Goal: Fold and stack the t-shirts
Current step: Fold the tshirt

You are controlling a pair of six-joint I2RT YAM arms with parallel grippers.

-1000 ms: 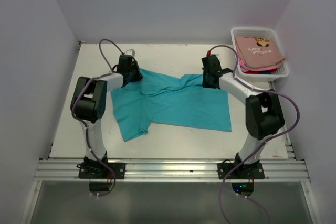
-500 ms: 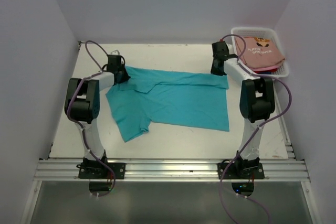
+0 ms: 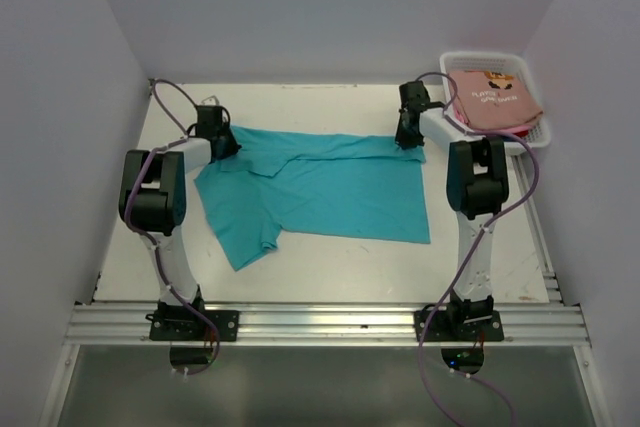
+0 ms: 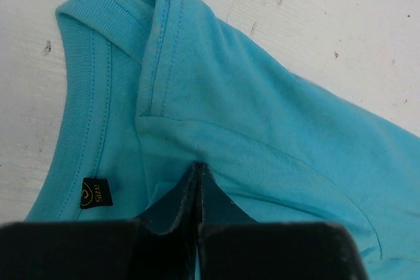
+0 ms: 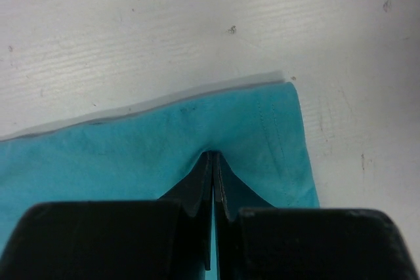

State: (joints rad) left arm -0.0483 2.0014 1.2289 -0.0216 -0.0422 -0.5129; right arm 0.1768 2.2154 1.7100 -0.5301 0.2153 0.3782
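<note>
We are pinching the teal t-shirt [image 3: 330, 187] with both grippers: our left gripper [image 4: 198, 170] is clamping the cloth just beside the collar, and our right gripper [image 5: 211, 159] is clamping it near a hemmed corner. The shirt is lying spread across the white table [image 3: 330, 267]. The salmon-pink t-shirt [image 3: 492, 97] is sitting in the white basket [image 3: 480, 55] at the far right.

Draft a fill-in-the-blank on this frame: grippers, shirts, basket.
The left gripper and right gripper are both ____ on the teal t-shirt. The salmon-pink t-shirt lies in the white basket at the far ____ corner of the table. The number of t-shirts spread on the table is ____.
Missing words: shut; right; one.
</note>
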